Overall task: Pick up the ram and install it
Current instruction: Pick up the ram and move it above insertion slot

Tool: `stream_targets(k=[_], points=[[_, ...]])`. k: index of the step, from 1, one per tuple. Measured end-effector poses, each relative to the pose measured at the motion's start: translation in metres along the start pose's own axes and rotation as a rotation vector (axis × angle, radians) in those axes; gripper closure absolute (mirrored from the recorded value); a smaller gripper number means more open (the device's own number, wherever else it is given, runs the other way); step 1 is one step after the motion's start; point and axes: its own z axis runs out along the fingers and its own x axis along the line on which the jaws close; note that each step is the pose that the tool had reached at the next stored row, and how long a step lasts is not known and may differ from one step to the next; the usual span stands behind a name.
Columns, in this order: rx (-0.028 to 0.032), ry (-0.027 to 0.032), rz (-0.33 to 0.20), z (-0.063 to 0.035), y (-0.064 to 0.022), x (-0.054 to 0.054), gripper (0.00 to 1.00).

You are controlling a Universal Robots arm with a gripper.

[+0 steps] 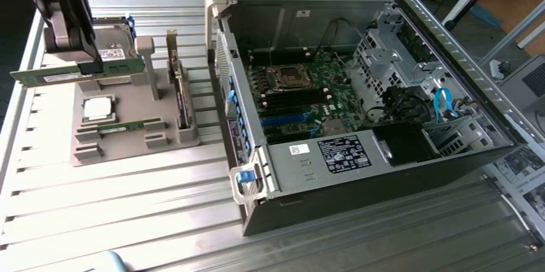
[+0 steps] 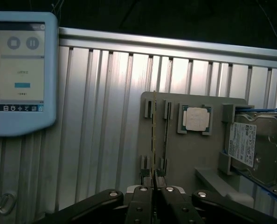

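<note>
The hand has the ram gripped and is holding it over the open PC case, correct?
No. The hand does grip the ram, but over the grey parts holder, to the exterior view's left of the PC case; the exterior view shows it.

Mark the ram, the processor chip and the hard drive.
ram (image 1: 47,76), exterior view, exposed stretch of green board.
processor chip (image 2: 197,119), wrist view, silver lid centre.
hard drive (image 2: 257,149), wrist view, metal top cover.
</note>
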Motion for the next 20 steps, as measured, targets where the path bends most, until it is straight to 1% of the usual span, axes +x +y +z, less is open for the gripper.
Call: stream_targets(k=[20], points=[[-0.0002,0.0016,0.0,-0.0064,0.0002,0.0,0.87]])
